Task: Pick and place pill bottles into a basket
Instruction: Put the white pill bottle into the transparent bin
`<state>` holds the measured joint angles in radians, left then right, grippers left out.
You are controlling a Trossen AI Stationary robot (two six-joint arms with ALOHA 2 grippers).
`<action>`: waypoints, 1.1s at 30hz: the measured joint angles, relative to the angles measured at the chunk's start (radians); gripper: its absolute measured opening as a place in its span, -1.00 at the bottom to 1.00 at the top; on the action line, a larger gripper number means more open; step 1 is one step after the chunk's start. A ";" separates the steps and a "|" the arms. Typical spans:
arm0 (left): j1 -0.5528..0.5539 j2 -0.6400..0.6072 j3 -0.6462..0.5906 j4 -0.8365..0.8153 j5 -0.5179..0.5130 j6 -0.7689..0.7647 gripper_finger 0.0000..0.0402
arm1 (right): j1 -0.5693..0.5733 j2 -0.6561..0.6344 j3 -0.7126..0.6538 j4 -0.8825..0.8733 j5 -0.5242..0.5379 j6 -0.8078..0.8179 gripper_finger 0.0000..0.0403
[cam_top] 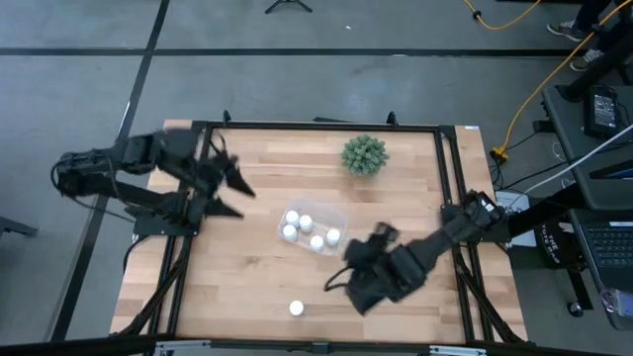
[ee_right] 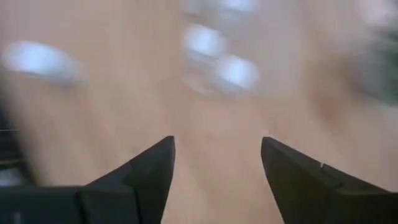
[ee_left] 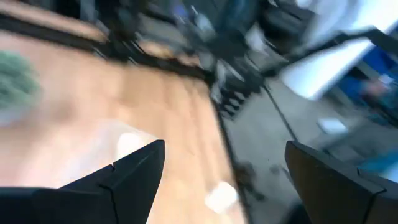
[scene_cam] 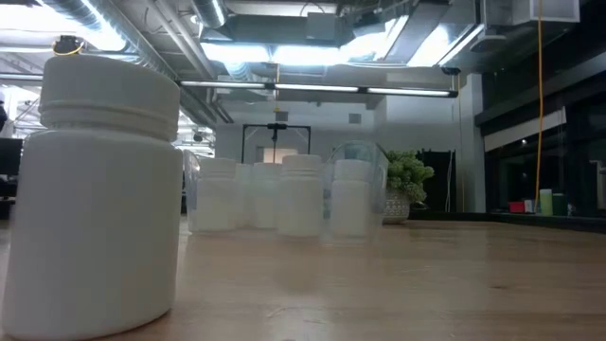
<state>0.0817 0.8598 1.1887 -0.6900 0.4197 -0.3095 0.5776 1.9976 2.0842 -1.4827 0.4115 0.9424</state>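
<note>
High view: five pill bottles (cam_top: 306,222) in basket (cam_top: 338,214), one bottle (cam_top: 296,309) outside

No text, label, brand, number or sign can be read anywhere: the white pill bottles (scene_cam: 95,189) show plain, unprinted sides, and the room beyond the table offers no legible lettering.
</note>
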 joint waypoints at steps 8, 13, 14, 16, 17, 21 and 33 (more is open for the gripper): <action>-0.467 0.188 -0.040 0.043 -0.277 -0.115 0.61 | 0.094 -0.053 -0.069 -0.078 0.213 0.155 0.05; -0.607 0.407 -0.070 0.032 -0.484 -0.051 0.61 | 0.093 -0.051 -0.078 -0.088 0.215 0.118 0.05; -0.614 0.455 -0.070 0.032 -0.527 -0.034 0.61 | 0.095 -0.051 -0.078 -0.088 0.218 0.118 0.04; -0.617 0.539 -0.067 0.025 -0.596 -0.021 0.61 | 0.093 -0.051 -0.078 -0.087 0.230 0.115 0.04; -0.616 0.578 -0.060 0.026 -0.611 -0.020 0.61 | 0.092 -0.051 -0.079 -0.087 0.233 0.112 0.04; -0.630 0.700 0.000 0.028 -0.568 -0.015 0.61 | 0.093 -0.051 -0.079 -0.074 0.234 0.121 0.04; -0.697 0.845 0.084 0.055 -0.549 0.166 0.72 | 0.093 -0.051 -0.079 0.021 0.241 0.134 0.04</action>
<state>-0.6155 1.7049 1.2728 -0.6348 -0.1291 -0.1431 0.6704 1.9465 2.0056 -1.4622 0.6521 1.0763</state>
